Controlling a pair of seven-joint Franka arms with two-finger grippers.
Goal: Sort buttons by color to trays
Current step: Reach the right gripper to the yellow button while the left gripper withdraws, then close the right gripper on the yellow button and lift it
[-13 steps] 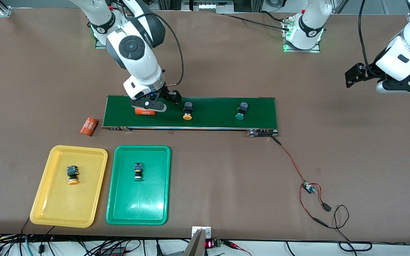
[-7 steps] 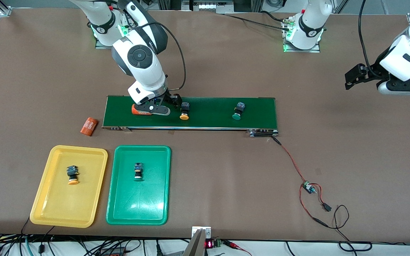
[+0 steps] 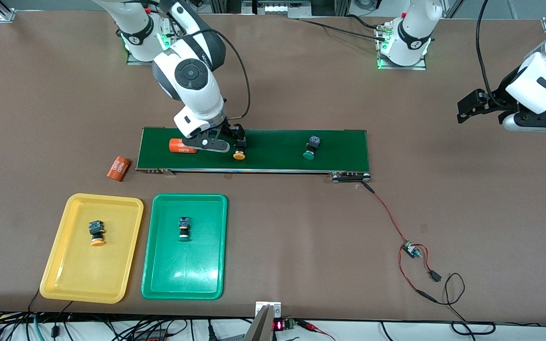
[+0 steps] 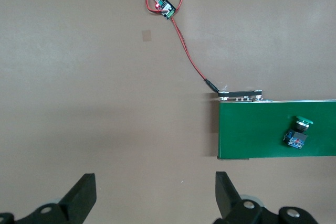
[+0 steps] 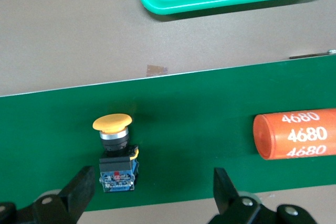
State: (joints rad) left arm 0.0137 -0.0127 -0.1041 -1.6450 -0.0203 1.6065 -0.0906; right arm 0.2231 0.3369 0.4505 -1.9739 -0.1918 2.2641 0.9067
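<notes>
The belt has carried the orange 4680 cylinder (image 3: pixel 181 146) out from under my right end effector, jaws spread wide, now over the yellow-capped button (image 3: pixel 239 150); green-capped button (image 3: pixel 310 148) at its 3 o'clock. Left end effector (image 3: pixel 491 106) waits, open too.

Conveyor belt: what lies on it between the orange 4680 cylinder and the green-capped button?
In the front view, one yellow-capped button lies between the 4680 cylinder and the green-capped button, with the open right gripper over it.

Belt buttons (image 3: pixel 239 151) and orange cylinder (image 3: pixel 181 146) shifted toward right arm's end
</notes>
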